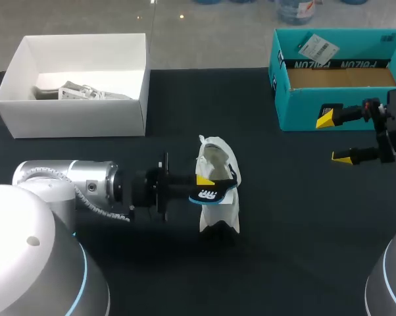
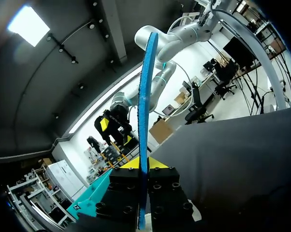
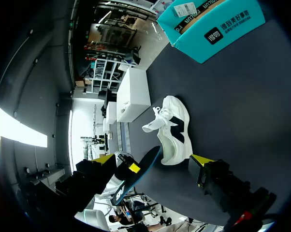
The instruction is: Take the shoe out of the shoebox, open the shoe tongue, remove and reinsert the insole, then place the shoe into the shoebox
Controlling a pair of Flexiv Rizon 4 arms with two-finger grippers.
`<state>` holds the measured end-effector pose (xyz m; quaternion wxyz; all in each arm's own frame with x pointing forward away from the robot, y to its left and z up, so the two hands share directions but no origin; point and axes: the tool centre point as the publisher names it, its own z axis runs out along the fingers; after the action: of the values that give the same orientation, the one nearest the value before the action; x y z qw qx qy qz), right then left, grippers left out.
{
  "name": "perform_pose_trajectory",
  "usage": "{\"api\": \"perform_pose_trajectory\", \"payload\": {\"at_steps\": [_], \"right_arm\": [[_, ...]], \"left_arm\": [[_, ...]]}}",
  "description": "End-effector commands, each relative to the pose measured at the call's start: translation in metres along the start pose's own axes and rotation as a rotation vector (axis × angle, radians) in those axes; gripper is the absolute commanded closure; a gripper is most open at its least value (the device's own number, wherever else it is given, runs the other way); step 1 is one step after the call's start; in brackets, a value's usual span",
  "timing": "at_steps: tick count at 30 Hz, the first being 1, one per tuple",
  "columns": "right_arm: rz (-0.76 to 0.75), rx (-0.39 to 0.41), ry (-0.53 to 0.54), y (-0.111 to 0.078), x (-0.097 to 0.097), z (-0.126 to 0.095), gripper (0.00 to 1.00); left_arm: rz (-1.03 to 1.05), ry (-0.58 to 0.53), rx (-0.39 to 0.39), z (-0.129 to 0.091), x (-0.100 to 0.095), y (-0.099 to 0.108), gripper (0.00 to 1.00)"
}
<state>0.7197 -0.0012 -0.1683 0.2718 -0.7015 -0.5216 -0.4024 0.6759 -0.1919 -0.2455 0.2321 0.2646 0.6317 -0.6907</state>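
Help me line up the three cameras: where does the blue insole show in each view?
Head view: insole in the left claw, overlapping the white shoe at mid-table.
Left wrist view: insole edge-on between its own claw's fingers, sticking out ahead.
Right wrist view: insole beside the shoe, held by the other arm.
Shared landmark: the teal box, in all three.

White open box (image 1: pixel 73 117) with pale contents (image 1: pixel 86 92) on the black table (image 1: pixel 290 230), far left
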Motion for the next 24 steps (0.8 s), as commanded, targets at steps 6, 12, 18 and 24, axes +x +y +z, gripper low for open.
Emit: {"api": "perform_pose_trajectory", "payload": {"at_steps": [6,12,18,24], "right_arm": [[0.002,-0.001,-0.003,-0.001,0.000,0.001,0.00],[0.002,-0.001,-0.003,-0.001,0.000,0.001,0.00],[0.002,-0.001,-0.003,-0.001,0.000,0.001,0.00],[0.002,-0.001,-0.003,-0.001,0.000,0.001,0.00]], "left_arm": [[-0.018,0.008,0.074,0.007,0.010,0.024,1.00],[0.008,0.040,0.069,0.003,0.010,0.044,1.00],[0.014,0.072,0.069,0.001,0.010,0.057,1.00],[0.016,0.102,0.064,0.002,0.011,0.069,1.00]]}}
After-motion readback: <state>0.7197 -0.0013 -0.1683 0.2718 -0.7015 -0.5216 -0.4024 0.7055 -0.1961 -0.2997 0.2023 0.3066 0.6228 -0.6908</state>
